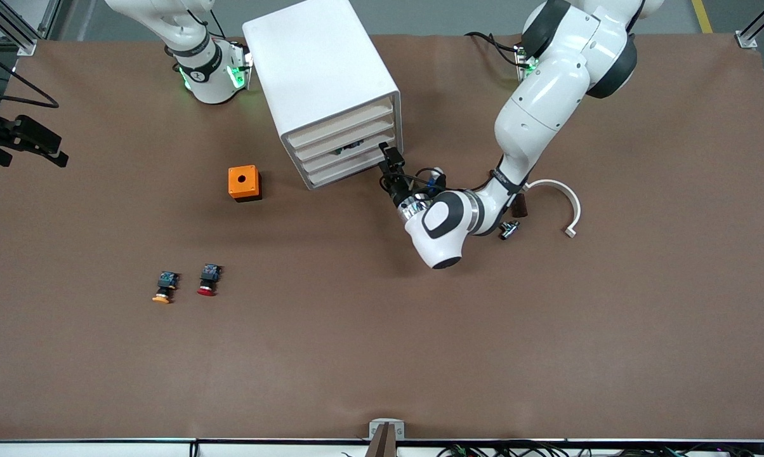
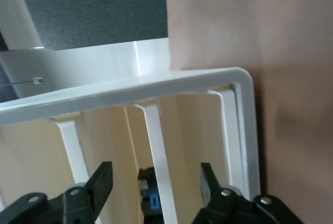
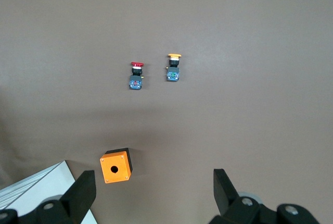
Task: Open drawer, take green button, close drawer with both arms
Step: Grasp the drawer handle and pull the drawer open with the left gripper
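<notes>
The white cabinet [image 1: 318, 63] stands near the robots' bases, its four cream drawer fronts toward the front camera. All the drawers [image 1: 344, 155] look pushed in. Through a gap between two fronts a small black and blue part [image 1: 347, 147] shows, clearer in the left wrist view [image 2: 151, 198]; no green cap is visible. My left gripper [image 1: 387, 158] is open and empty right in front of the drawers [image 2: 187, 140], fingers [image 2: 104, 174] astride that gap. My right gripper [image 3: 153, 187] is open and empty, high over the table beside the cabinet; the front view shows it at the left edge.
An orange box with a hole [image 1: 244, 183] [image 3: 116, 165] sits beside the cabinet toward the right arm's end. The orange-capped button [image 1: 164, 287] and red-capped button [image 1: 209, 280] lie nearer the front camera. A white curved piece [image 1: 563, 197] and a small metal part [image 1: 509, 230] lie by the left arm.
</notes>
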Robot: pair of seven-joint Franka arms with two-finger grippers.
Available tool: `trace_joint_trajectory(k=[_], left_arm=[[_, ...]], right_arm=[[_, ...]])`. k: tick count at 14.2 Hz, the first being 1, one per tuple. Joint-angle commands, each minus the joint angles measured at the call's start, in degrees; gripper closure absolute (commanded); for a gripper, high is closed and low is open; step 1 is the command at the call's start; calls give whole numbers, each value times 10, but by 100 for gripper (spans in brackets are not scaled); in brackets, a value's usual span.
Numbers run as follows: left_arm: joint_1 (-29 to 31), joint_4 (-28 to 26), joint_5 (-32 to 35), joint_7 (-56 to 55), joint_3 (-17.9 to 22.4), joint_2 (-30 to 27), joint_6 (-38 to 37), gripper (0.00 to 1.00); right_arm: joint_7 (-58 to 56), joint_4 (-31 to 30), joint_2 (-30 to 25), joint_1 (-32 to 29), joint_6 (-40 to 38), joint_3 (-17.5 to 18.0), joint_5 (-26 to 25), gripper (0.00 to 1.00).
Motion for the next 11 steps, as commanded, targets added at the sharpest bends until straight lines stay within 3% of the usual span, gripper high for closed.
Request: trace_joint_trajectory(k=[1, 6, 11], left_arm=[[-19, -7, -12, -20, -2, 9, -17, 34], [-28, -13, -13, -20, -3, 10, -31, 77], [-21, -11, -35, -26, -2, 10, -31, 95]], right_arm=[[-3, 3, 1, 3, 0, -3, -4, 0], [-3, 3, 1, 3, -2, -3, -5, 0], [-3, 3, 1, 3, -1, -3, -6, 0]])
